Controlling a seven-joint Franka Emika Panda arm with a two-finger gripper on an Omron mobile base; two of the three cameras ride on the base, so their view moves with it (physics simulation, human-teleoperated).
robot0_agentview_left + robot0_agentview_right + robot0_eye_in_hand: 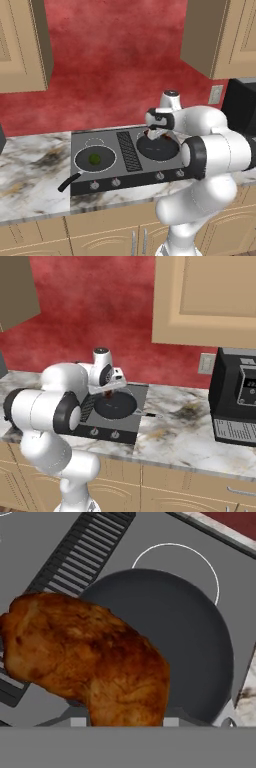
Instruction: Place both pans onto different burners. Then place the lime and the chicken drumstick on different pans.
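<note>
A: Progress?
B: I'm seeing 2 pans on burners, lime (94, 159) sitting in the far pan (95, 158). My claw (153, 134) is gripping the chicken drumstick (85, 657) above the near pan (170, 642); I'm judging only the release is remaining.

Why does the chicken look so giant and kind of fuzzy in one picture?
In the hand view the drumstick hangs right by the camera, so it looks huge and smeary; in the left base view it is a tiny brown blob above the right pan.

browned chicken drumstick (87, 662) up close, hanging over an empty black pan (190, 647) on a grey cooktop (45, 542).
</note>
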